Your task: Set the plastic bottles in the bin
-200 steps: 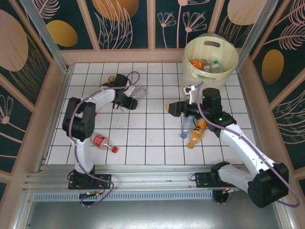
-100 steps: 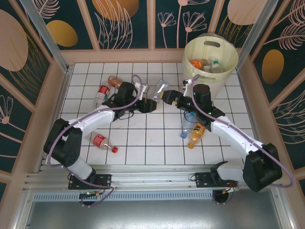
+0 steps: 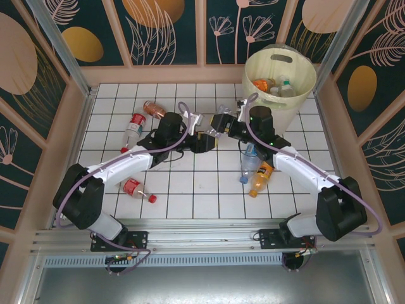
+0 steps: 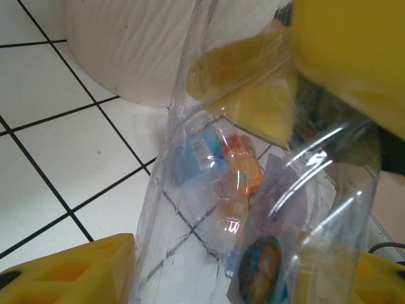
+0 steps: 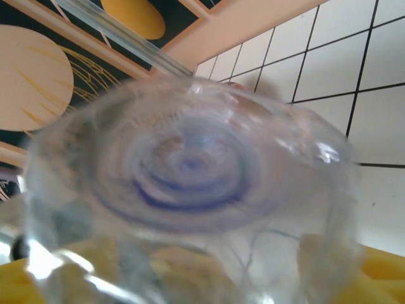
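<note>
A clear plastic bottle (image 3: 217, 120) hangs over the middle of the tiled table, between both grippers. My left gripper (image 3: 204, 140) is shut on its body (image 4: 209, 240), with yellow fingers (image 4: 69, 269) at either side. My right gripper (image 3: 225, 128) is closing round the same bottle from the other side; its yellow finger (image 4: 342, 50) is at the bottle's wall. The bottle's round base (image 5: 190, 164) sits right in front of the right wrist camera, between that gripper's fingers (image 5: 380, 272). The pale yellow bin (image 3: 253, 76) stands at the back right with several bottles (image 3: 262, 83) inside.
Loose bottles lie on the tiles: a blue one (image 3: 248, 163) and an orange one (image 3: 260, 178) under the right arm, a red-labelled one (image 3: 134, 187) at the front left, and two more (image 3: 134, 124) (image 3: 152, 108) at the back left. Walls enclose the table.
The left arm swung from the back left to the middle carrying the clear bottle. The right arm moved from the blue and orange bottles, met it and is closing its fingers onto the bottle.
</note>
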`<state>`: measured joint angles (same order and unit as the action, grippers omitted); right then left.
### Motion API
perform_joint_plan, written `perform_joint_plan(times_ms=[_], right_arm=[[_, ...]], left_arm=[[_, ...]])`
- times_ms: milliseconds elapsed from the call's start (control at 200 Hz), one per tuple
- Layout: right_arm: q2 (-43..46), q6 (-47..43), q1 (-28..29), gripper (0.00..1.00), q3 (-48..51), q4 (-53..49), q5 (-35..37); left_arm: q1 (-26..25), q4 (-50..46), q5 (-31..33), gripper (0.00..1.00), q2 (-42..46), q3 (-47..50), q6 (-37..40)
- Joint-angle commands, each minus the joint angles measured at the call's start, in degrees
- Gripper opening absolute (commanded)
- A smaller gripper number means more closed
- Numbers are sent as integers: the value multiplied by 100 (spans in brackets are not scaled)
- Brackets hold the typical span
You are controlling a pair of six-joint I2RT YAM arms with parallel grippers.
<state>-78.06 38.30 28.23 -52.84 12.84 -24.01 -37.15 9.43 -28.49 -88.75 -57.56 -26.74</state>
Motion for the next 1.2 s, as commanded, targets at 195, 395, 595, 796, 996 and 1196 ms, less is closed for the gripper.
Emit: perform_joint_plan(times_ms=[195,395,595,796,996,1196], right_arm=[[-82,-498,8,52,-695,-121,-56],[-323,-970,-162,52,-1287,-304,-214],[-741,-1354,-459,52,-1904,-496,-515],[-1148,-1258,-792,52,-2689,-846,-990],[-1092,-1321,-814,52,-2827,-757,-896],[-691,-1844,-687,53,-2646,-438,-536]], left_arm=[[-60,94,184,77,141,-118,29],[-65,-59,619,99,1,-776,500],[-47,-317,1155,99,-101,-1388,1074],[-5,-1222,1298,99,-282,-2474,1307],[1,-1259,1240,99,100,-2229,1339],[-1,-816,1345,99,1190,-945,1409]])
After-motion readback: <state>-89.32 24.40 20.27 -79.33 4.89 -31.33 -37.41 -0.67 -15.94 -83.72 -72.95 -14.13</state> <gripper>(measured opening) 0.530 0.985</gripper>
